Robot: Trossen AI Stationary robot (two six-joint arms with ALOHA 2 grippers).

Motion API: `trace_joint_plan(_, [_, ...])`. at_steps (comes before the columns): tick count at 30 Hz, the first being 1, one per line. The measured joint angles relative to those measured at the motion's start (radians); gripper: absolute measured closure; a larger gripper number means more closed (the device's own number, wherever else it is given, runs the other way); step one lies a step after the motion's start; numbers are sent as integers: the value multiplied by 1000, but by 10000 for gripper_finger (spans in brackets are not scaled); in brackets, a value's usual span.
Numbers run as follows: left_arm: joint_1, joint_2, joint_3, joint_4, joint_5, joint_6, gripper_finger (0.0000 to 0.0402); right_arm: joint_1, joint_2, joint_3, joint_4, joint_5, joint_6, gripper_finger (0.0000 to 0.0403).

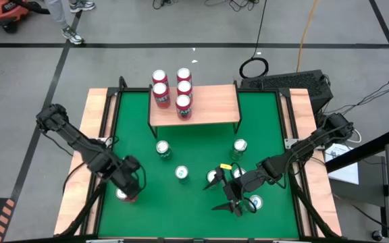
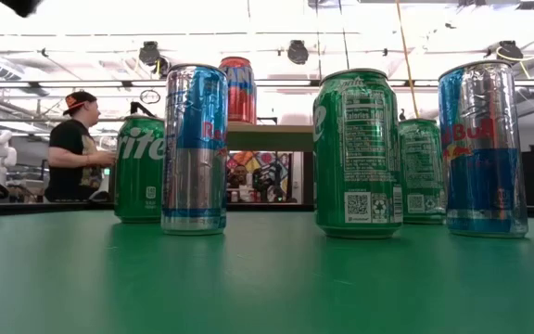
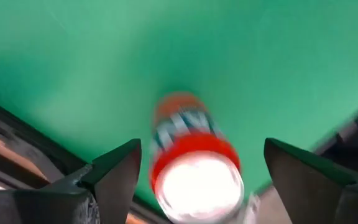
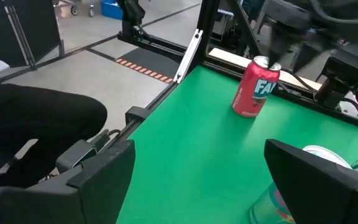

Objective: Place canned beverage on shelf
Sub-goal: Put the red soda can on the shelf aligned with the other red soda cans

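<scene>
The shelf stands at the far middle of the green tabletop. On its left part stand 5 red cans, close together.

The left gripper is at the near left edge of the tabletop, above a red can that stands there. In the left wrist view its 2 fingers are spread wide on both sides of this can, with a gap on each side, so the gripper is released and grasps nothing. The right wrist view shows the same red can upright near the tabletop edge, with the left gripper just over its top.

The right gripper is at the near right part of the tabletop, among the loose cans. Its fingers are wide apart and nothing is between them. A can with a silver top stands just beside it.

More cans stand in the middle of the tabletop: green cans and blue and silver cans, all upright and apart from each other. Behind the tabletop a person in a dark shirt and a cap is in the room.
</scene>
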Motion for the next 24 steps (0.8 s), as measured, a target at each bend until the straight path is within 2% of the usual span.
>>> trace_joint_plan(6, [-64, 5, 0, 38, 4, -96, 69, 0, 0, 0, 1, 0, -17, 53])
trace_joint_plan(16, [-143, 72, 0, 19, -52, -170, 21, 0, 0, 0, 1, -1, -32, 53])
trace_joint_plan(24, [-155, 171, 0, 33, -33, -191, 22, 0, 0, 0, 1, -4, -48, 53])
